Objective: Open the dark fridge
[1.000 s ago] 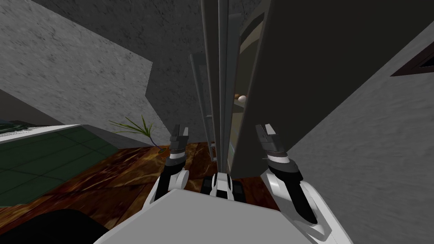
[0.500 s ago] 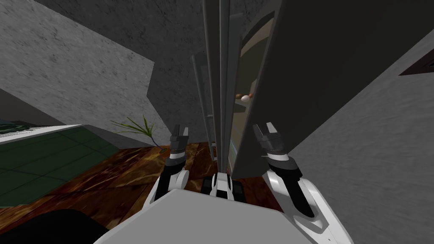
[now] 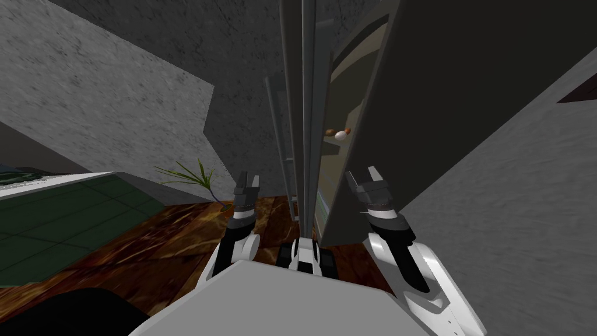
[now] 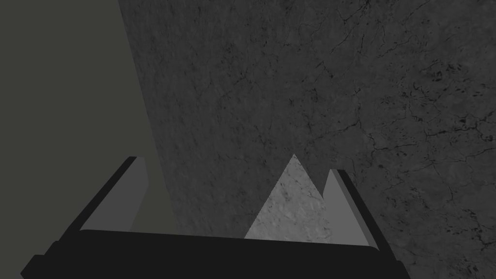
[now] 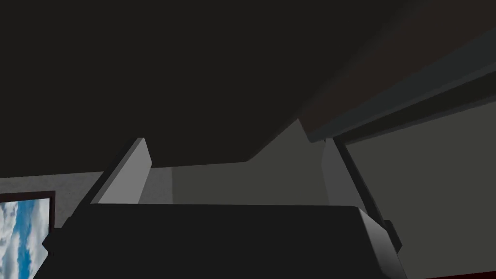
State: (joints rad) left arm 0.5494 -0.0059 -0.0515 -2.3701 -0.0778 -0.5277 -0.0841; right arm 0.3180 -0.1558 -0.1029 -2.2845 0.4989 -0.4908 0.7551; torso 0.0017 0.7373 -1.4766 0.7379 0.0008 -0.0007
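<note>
Three indistinct items [image 3: 339, 133] inside part-open dark fridge [image 3: 460, 87]

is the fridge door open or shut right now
Open, partway. The dark door stands swung out, and the gap beside it shows an inner shelf holding small round items.

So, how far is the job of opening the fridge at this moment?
Partly done. The dark fridge door already stands ajar, and small round things show inside through the gap. In hand: the right gripper, fingers open, is at the door's lower edge; I cannot tell if it touches. The left gripper hangs open off to the side. Left to do: swing the door wider.
</note>
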